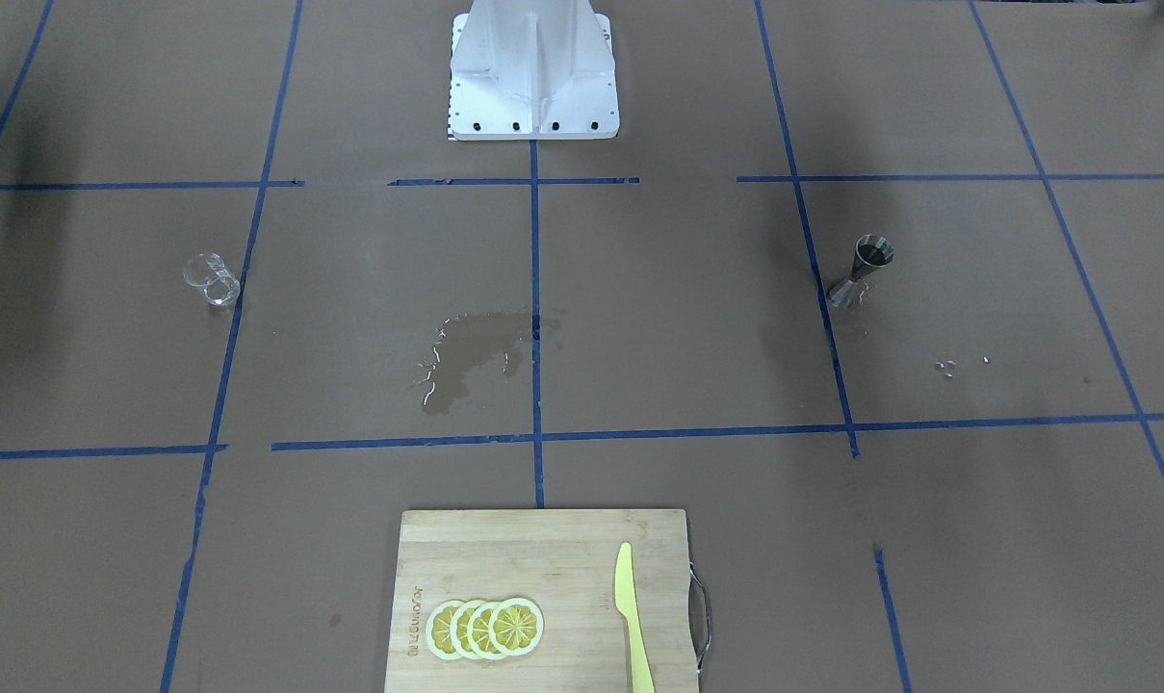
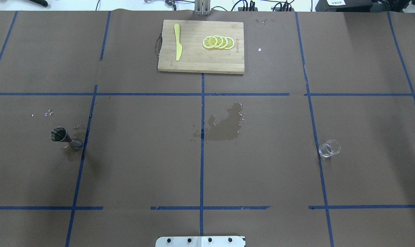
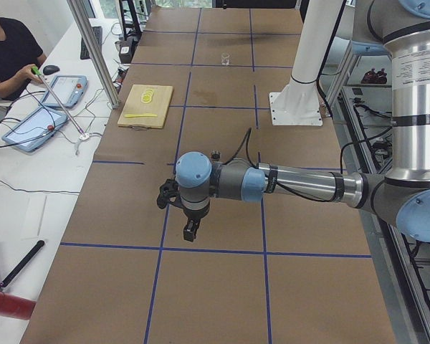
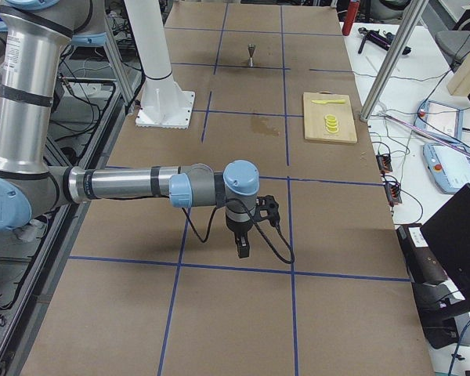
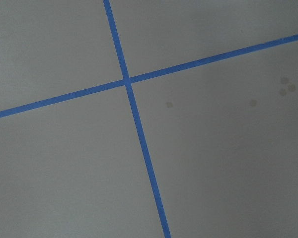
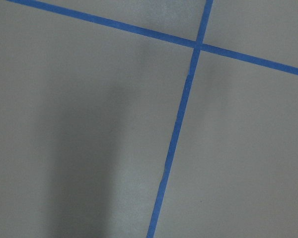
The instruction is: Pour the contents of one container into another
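Small clear glass cup (image 2: 329,148) stands upright on the brown-paper worktop (image 2: 142,164), on the robot's right, just beside a blue tape line (image 2: 317,144); whether it holds anything cannot be told. Metal jigger (image 2: 66,138) stands upright on the robot's left, also just beside a tape line, with small droplets (image 2: 48,112) on the paper near it. Cup and jigger are well apart. A dark wet patch (image 2: 226,125) lies between them at the worktop centre. At the far edge from the robot base (image 1: 533,77) sits a wooden cutting board (image 2: 193,63) with a row of overlapping lemon slices (image 2: 218,42) and a yellow knife (image 2: 177,41) lying flat on it. Neither arm shows in the overhead or front views. The left arm (image 3: 294,179) is seen only from the left end, reaching out over the paper with its jaws pointing down; open or closed cannot be told. The right arm (image 4: 133,184) is seen only from the right end in the same pose, jaws down; their state cannot be told either. Nothing is visibly held by either arm. Both wrist cameras show only brown paper and crossing tape. A person (image 3: 7,50) in a black top sits at the side desk with tablets.
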